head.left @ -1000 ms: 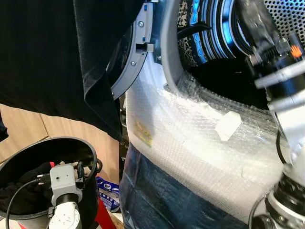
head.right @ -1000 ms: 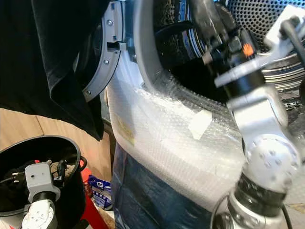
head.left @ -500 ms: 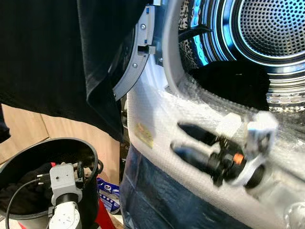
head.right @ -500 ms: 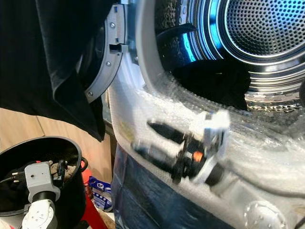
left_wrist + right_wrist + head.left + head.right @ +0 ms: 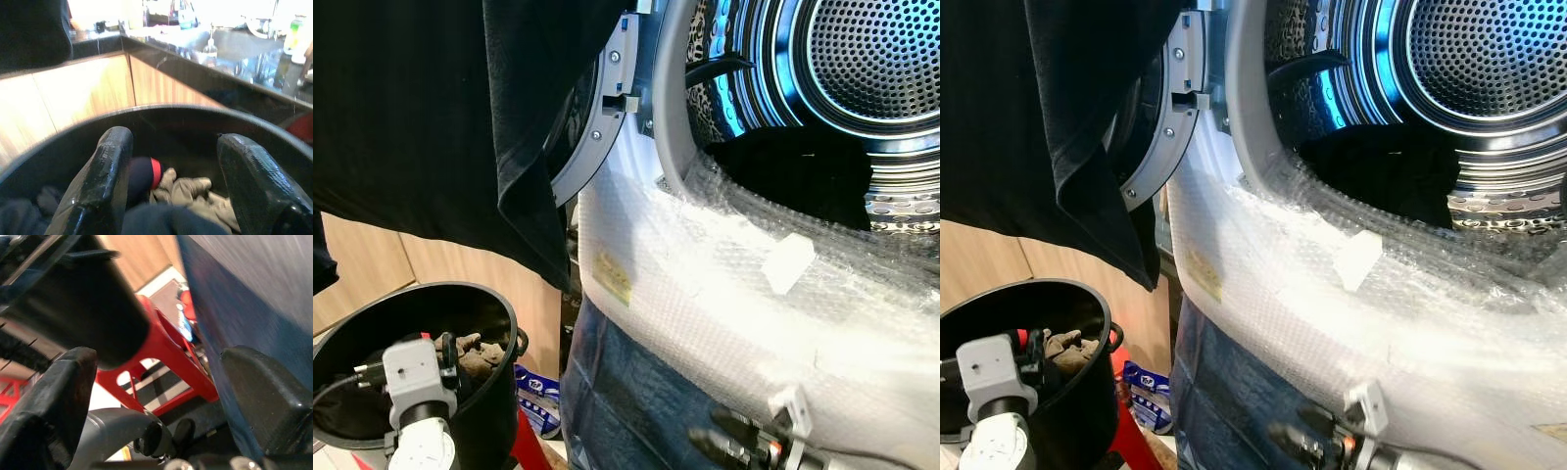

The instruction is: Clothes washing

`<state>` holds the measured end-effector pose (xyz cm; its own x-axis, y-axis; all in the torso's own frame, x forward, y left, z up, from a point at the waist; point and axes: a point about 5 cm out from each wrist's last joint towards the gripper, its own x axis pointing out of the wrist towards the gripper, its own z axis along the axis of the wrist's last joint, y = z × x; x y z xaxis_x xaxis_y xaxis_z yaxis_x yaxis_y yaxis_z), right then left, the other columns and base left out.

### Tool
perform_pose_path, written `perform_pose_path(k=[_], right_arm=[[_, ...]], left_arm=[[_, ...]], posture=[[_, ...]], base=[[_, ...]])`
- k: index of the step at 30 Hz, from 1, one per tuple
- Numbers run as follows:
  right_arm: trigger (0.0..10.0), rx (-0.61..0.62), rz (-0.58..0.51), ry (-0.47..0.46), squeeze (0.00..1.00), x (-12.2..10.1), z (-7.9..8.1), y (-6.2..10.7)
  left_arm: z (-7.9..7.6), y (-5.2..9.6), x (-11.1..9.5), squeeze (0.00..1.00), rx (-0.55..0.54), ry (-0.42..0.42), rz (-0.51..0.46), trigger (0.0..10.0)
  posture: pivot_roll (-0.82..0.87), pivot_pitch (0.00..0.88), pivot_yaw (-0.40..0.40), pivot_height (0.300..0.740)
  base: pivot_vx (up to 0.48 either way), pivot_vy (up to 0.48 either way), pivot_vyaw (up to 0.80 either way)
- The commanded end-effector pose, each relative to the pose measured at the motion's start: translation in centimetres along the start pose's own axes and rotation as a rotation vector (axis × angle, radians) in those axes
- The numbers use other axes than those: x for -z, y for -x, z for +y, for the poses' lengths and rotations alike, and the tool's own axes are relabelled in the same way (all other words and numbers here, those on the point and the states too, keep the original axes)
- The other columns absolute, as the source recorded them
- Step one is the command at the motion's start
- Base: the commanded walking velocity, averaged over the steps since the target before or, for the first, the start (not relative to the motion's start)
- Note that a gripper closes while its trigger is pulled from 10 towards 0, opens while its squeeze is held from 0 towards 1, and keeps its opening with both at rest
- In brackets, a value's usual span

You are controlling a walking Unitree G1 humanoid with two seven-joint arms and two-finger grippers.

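Since the frame a second earlier, the right end effector [image 5: 720, 438] had been brought out of the washing machine's perforated steel drum [image 5: 871, 69], down past the bubble-wrapped white front of the machine [image 5: 724, 294], and was now seen low at the near right, in front of the dark blue cover [image 5: 626, 401] below the wrap. Its fingers [image 5: 264, 391] were spread wide with nothing between them. A dark garment [image 5: 793, 176] lay in the bottom of the drum, just behind the grey door seal [image 5: 671, 108].

The left end effector [image 5: 171, 181] was held over the mouth of the round black plastic bucket [image 5: 504, 323] at the near left, its fingers also wide apart and empty. The remaining clothes were directly below and ahead of it: a crumpled beige-brown piece [image 5: 188, 188] beside a dark item with a red band [image 5: 146, 174], with more dark fabric towards the bucket's left side. The left arm was judged much the nearer to this laundry; the right arm was well apart from it, on the machine's side. A large black cloth [image 5: 431, 117] hung across the upper left, over the open door's grey rim [image 5: 597, 127].
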<state>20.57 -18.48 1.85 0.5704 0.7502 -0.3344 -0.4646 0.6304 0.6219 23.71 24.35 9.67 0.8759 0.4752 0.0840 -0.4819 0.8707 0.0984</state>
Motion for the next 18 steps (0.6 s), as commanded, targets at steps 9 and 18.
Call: perform_pose_path(k=[9,18], right_arm=[[10.0,0.253,0.099,-0.117,1.0,5.4,-3.7,-0.4],[10.0,0.388,0.419,-0.006,0.59,10.3,-4.5,0.7]], left_arm=[[2.5,-0.2,-1.0,0.0,-0.091,0.026,-0.001,10.0],[4.2,-0.5,-1.2,0.0,-0.122,0.015,0.011,10.0]], posture=[[0.11,0.0,-0.083,0.74],[0.11,0.0,-0.065,0.74]], base=[[0.0,0.0,0.0],[0.0,0.0,0.0]])
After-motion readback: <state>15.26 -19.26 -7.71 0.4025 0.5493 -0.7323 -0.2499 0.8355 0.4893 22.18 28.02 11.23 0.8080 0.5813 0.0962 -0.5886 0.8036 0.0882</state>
